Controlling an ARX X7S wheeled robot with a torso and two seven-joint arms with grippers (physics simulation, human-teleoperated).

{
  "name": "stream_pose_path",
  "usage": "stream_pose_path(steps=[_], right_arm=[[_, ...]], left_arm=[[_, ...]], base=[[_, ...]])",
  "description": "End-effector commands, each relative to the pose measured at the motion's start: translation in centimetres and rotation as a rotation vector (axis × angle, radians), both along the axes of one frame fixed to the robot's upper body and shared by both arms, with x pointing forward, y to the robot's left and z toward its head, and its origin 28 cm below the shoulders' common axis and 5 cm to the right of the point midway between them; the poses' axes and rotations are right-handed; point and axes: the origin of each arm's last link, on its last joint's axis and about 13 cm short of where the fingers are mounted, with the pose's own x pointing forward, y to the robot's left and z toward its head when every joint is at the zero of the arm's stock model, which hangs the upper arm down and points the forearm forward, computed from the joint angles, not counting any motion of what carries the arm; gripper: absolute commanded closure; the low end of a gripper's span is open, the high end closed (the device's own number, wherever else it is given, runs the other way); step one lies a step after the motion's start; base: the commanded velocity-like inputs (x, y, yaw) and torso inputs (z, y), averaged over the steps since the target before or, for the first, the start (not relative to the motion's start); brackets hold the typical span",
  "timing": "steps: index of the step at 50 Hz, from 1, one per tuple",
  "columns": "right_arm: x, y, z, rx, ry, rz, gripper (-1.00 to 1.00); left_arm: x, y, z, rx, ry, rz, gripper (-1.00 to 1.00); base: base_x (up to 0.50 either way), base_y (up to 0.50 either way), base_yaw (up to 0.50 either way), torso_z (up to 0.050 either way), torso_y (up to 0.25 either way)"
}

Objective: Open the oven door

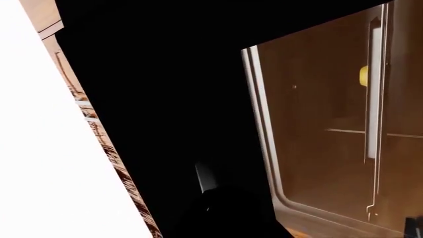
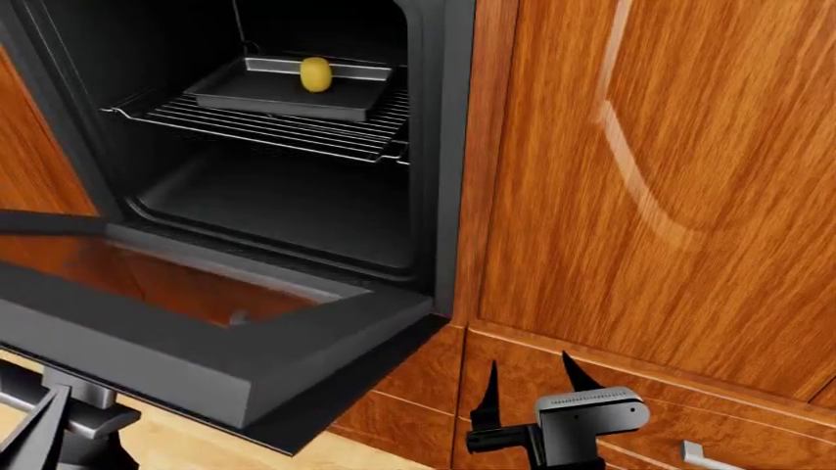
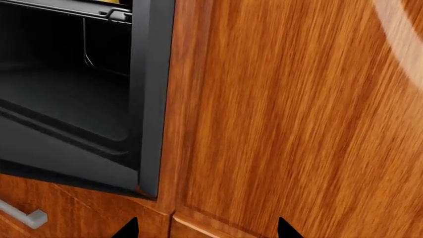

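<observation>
Right gripper [image 2: 530, 387] at five o'clock: jaws spread, holding nothing. Left gripper [image 2: 59, 421] at seven o'clock, jaw state indeterminable. Oven door [image 2: 222, 333] swung down, open, at eight o'clock. Beyond: rack [image 2: 274, 127], tray [image 2: 261, 93], yellow object [image 2: 315, 74].

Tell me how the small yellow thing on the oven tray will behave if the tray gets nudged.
The yellow object looks rounded and stands upright, so it will probably tip or roll easily. The tray has a raised rim, which should likely catch it. The tray sits on a wire rack, so it may slide.
</observation>
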Motion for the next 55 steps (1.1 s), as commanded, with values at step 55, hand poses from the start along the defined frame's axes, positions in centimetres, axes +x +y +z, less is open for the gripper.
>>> stream_pose_path(steps=[55], right_arm=[[-0.1, 0.0, 0.0, -0.018, -0.001, -0.012, -1.00]], left_arm=[[-2.2, 2.6, -5.9, -0.013, -0.172, 0.079, 1.00]], base=[[0.00, 0.00, 0.00, 0.001, 0.001]])
